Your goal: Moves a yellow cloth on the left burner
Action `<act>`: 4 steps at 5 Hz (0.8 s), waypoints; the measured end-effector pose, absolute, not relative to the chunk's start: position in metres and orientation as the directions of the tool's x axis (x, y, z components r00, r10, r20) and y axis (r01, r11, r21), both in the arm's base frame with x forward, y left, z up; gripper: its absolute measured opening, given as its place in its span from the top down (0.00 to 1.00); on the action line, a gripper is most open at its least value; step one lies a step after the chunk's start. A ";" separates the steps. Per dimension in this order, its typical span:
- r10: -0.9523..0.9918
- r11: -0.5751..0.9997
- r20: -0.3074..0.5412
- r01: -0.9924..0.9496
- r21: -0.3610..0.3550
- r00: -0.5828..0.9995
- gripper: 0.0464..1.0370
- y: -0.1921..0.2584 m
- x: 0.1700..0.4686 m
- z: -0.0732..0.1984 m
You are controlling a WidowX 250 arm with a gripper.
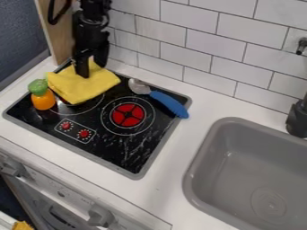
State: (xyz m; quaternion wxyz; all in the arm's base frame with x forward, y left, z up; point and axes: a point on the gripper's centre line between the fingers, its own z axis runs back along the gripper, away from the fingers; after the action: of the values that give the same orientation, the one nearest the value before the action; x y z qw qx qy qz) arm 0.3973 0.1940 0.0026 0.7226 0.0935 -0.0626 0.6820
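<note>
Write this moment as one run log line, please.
gripper: at yellow cloth | cloth: partly over left burner | blue-handled spoon: on stove

I had the gripper [83, 73] on the yellow cloth [90, 89], stovetop's [114, 150] back-left corner; orange toy [42, 99] sat near left edge, blue-handled spoon [159, 96] near back-right corner.

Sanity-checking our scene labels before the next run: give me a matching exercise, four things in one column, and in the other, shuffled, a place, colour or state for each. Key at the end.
Things
1. yellow cloth
2. spoon
3. toy with a green top
4. sink

Places, colours, states
A. orange body, upright beside the cloth
B. grey, set in the counter to the right of the stovetop
C. partly covering the left burner, at the gripper
D. blue handle, near the stovetop's back-right corner

Pairs: 1-C, 2-D, 3-A, 4-B
</note>
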 end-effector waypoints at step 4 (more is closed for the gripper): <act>0.980 0.028 0.199 -0.998 -0.063 0.015 0.04 0.179 0.385 0.038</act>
State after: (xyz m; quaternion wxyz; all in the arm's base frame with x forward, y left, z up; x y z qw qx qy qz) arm 0.3848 0.1790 0.0378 0.7108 0.0476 -0.0935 0.6955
